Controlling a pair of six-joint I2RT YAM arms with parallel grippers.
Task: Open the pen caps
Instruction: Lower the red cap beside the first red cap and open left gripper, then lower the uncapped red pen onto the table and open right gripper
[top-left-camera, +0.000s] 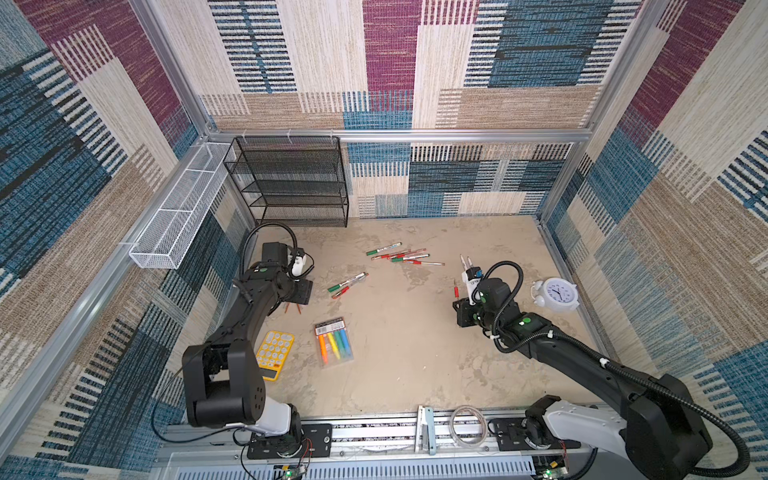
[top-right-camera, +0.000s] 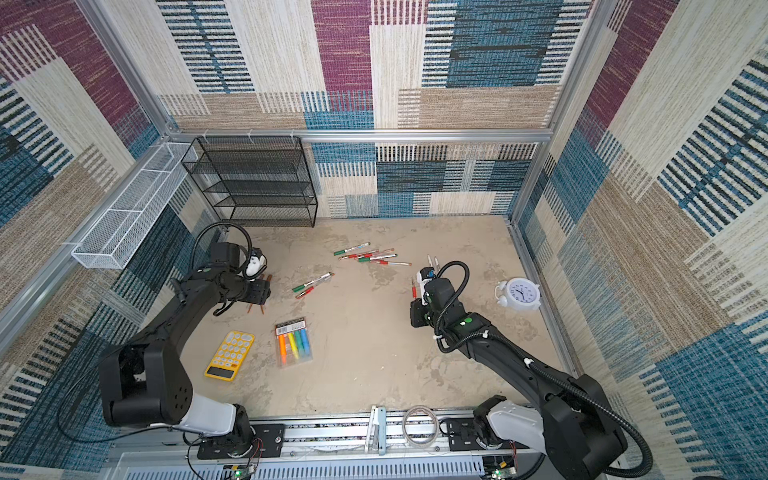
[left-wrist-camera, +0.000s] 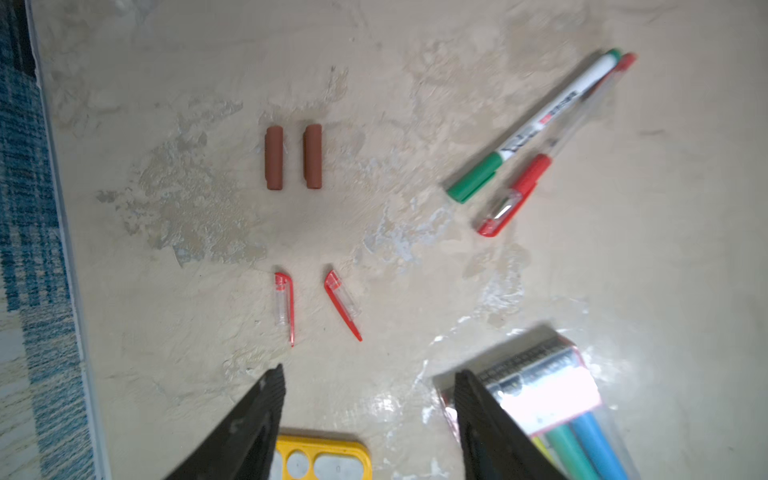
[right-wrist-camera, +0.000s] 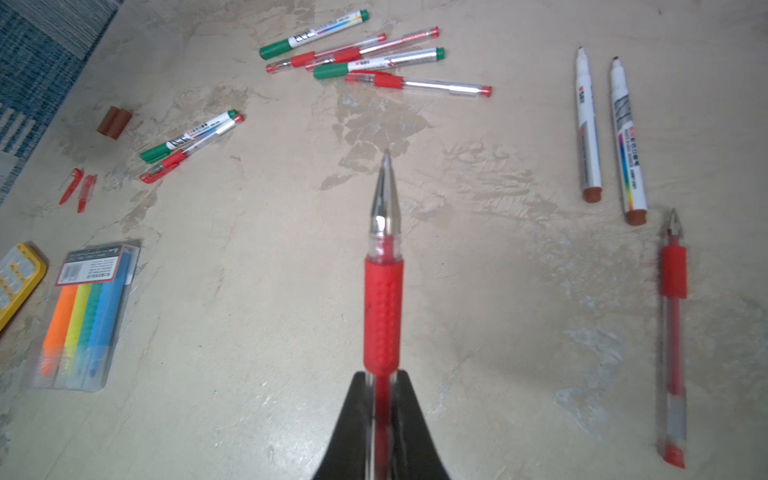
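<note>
Right wrist view shows the right claw (right-wrist-camera: 383, 380) clamped tight on a red pen (right-wrist-camera: 383, 307). That pen's cap is off and its silver tip is bare.

Left wrist view shows the left claw (left-wrist-camera: 369, 372) with its fingers spread wide and nothing between them. Below it on the surface (left-wrist-camera: 415, 124) lie 2 brown caps (left-wrist-camera: 274, 158) side by side, with 2 red caps (left-wrist-camera: 284, 305) near them.

In both top views all 4 caps lie left of the highlighter pack (top-left-camera: 333, 340) and a little behind it. A capped pair (top-left-camera: 347, 284), 1 green marker and 1 red pen, lies right behind the pack. A heap of 5 capped pens (top-left-camera: 399, 255) lies farther behind it. 2 bare white markers (right-wrist-camera: 587, 124) and 1 bare loose pen (right-wrist-camera: 674, 332) lie well to the right of the pack. A yellow calculator (top-left-camera: 274, 353) sits just left of it.
</note>
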